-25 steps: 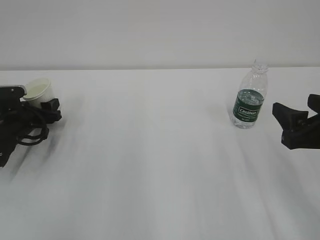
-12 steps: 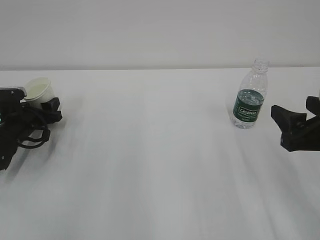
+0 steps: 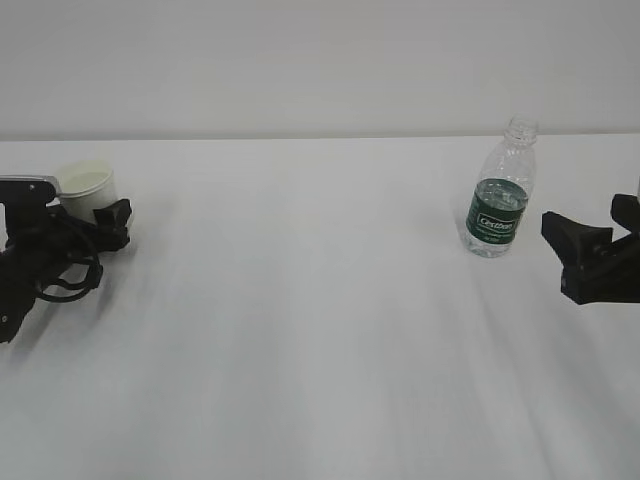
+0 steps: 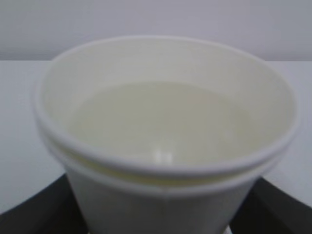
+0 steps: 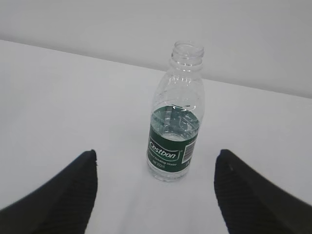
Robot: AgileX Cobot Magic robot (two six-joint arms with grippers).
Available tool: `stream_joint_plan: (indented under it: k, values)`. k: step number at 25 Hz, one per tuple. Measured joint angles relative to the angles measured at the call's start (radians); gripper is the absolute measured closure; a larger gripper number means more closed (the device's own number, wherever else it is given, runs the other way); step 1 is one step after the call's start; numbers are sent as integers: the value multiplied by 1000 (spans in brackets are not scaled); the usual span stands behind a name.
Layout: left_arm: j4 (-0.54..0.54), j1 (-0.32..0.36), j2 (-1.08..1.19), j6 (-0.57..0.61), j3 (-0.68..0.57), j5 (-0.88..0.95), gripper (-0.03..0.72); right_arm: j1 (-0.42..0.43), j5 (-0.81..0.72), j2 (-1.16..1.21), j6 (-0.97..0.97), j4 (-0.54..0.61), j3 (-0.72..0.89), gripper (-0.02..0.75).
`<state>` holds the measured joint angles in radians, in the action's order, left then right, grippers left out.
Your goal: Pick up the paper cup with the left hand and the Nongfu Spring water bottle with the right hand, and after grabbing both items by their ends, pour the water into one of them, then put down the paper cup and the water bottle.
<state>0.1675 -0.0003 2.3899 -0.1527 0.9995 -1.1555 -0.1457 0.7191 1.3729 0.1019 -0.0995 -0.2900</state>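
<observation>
On a white table (image 3: 320, 330), we see the paper cup (image 3: 86, 187) standing upright at the far left, between the black fingers of the left hand (image 3: 95, 215); whether those jaws press it we cannot tell. The uncapped C'estbon water bottle (image 5: 175, 134) stands alone at right, ahead of the right hand (image 5: 155, 195), whose jaws are spread wide and hold nothing.
</observation>
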Motion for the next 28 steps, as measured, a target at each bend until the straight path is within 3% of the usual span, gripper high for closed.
stream_joint_plan:
  k: [15,28]
  values:
    - [2,0,-67,51,-4,57,121,0,-3,0,-4,-2,0,177]
    - [2,0,-94,53,-150,18,115,0,-3,0,-22,-10,0,181]
